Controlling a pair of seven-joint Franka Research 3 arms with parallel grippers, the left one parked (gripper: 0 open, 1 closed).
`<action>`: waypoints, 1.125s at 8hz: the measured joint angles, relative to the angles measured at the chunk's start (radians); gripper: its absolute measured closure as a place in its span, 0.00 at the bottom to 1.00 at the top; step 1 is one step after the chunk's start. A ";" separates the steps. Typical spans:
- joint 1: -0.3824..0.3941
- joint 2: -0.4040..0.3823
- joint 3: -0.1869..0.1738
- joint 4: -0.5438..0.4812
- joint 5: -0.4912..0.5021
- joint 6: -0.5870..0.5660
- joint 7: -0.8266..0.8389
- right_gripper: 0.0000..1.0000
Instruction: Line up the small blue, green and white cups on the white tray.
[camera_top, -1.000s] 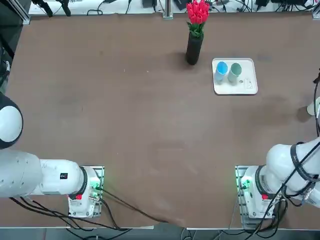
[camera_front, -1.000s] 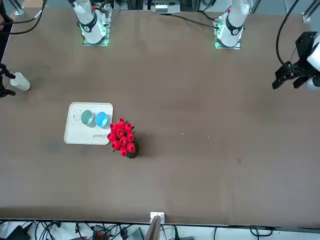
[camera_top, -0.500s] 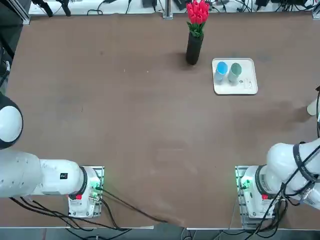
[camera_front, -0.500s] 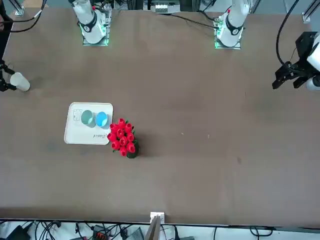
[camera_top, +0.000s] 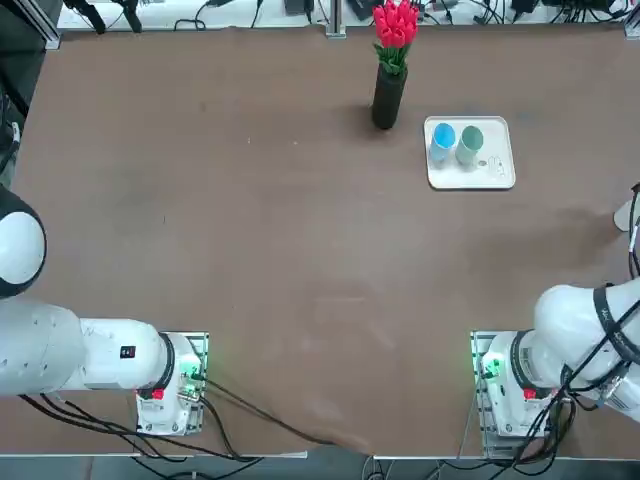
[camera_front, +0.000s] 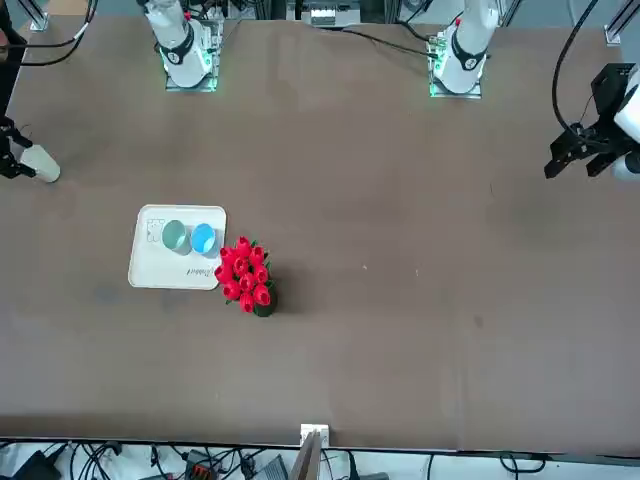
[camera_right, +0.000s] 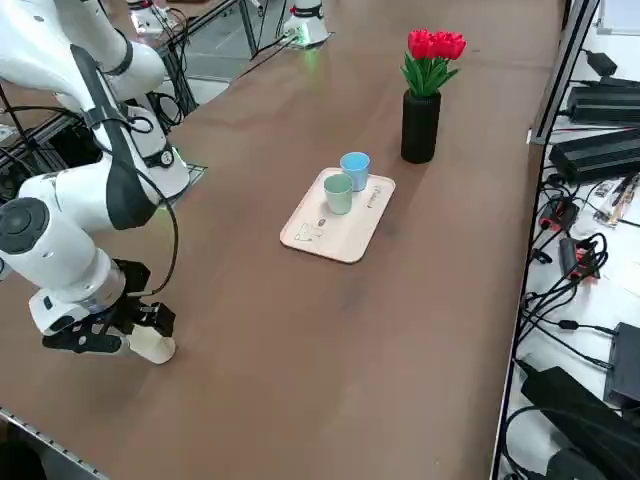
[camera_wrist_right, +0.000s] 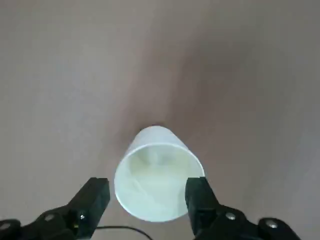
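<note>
Around white cup (camera_wrist_right: 156, 175): claw (camera_wrist_right: 150, 200) (agape)

The overhead camera looks straight down with the arm bases along its lower edge, while the front camera faces back across the table from high up — both take in the whole table and share the white tray (camera_top: 470, 153) and the black vase (camera_top: 388, 98), well apart from the right gripper (camera_front: 12, 160) at the table's edge. The raised right-side camera looks diagonally over the table with that gripper nearest. The wrist camera sits close behind the fingers (camera_wrist_right: 91, 202) — sharing the white cup (camera_wrist_right: 158, 175) between them with the side view.
</note>
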 joint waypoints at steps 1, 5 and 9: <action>0.000 0.001 0.003 -0.012 0.000 0.026 0.000 0.10; 0.002 0.006 0.012 -0.025 0.003 0.042 0.000 0.38; 0.003 0.019 0.015 -0.025 0.032 0.047 0.000 0.95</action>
